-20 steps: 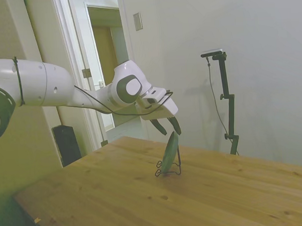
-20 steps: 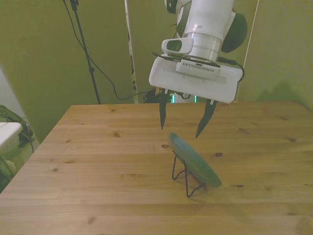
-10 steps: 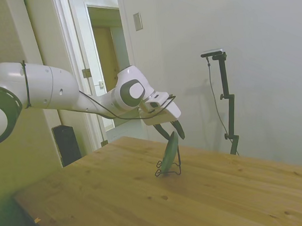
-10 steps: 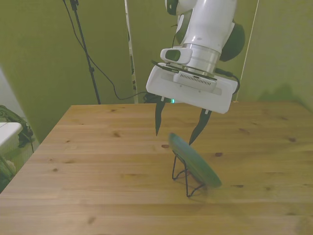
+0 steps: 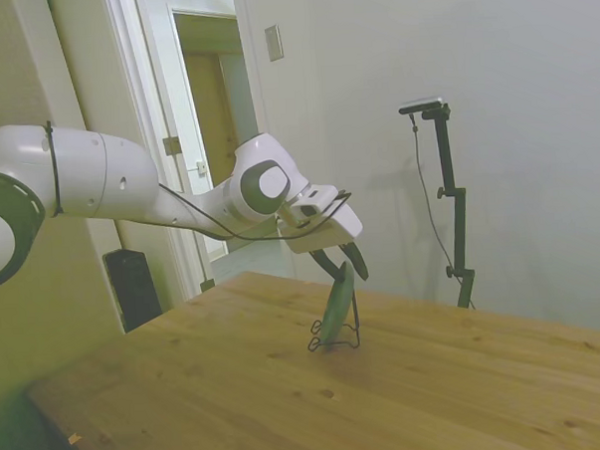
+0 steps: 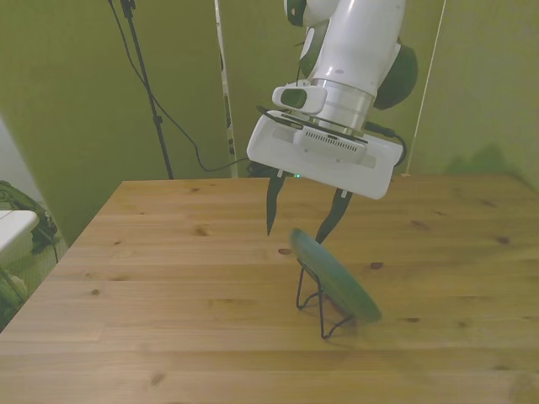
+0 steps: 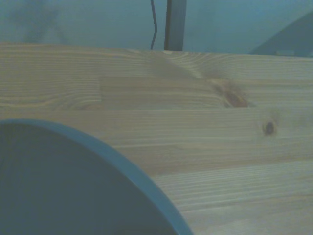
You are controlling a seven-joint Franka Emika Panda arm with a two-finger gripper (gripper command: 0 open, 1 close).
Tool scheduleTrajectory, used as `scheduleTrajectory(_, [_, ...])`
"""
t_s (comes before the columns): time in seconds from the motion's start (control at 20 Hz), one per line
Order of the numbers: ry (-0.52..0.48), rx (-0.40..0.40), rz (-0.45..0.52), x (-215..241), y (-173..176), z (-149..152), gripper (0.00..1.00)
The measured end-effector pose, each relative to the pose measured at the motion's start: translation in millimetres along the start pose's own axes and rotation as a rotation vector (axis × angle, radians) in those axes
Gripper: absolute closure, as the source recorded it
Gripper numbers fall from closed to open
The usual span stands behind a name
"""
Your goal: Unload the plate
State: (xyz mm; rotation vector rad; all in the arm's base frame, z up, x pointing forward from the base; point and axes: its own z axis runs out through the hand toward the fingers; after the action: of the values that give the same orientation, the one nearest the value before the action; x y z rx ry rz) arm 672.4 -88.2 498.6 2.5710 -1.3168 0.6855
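The sage-green plate [image 5: 335, 305] [image 6: 337, 278] stands on edge, tilted, in a thin black wire stand [image 5: 335, 340] [image 6: 316, 305] near the middle of the wooden table [image 6: 168, 278]. My gripper [image 5: 350, 271] [image 6: 295, 235] hangs just above the plate's upper rim and is open. One finger is on each side of the rim, and no contact shows. In the wrist view the plate [image 7: 58, 191] fills a lower corner as a blurred dark disc over the wood.
The table's near edge [image 5: 60, 420] runs along the side view's lower left. Behind the table in the front view stand a thin pole [image 6: 223, 84] and a hanging cable [image 6: 168, 118]. A doorway [image 5: 212, 139] shows behind the arm.
The gripper has come down and shifted slightly toward the front view's left, bringing its fingertips level with the plate's top rim. The finger gap looks a little narrower. The plate has not moved.
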Motion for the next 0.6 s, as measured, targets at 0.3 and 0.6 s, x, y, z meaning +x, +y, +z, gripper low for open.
scheduleTrajectory(0.3, [-0.001,-0.004,-0.004,-1.1,-0.6,4.9,1.00])
scheduleTrajectory(0.6, [0.001,-0.002,-0.009,-2.0,-1.8,6.1,1.00])
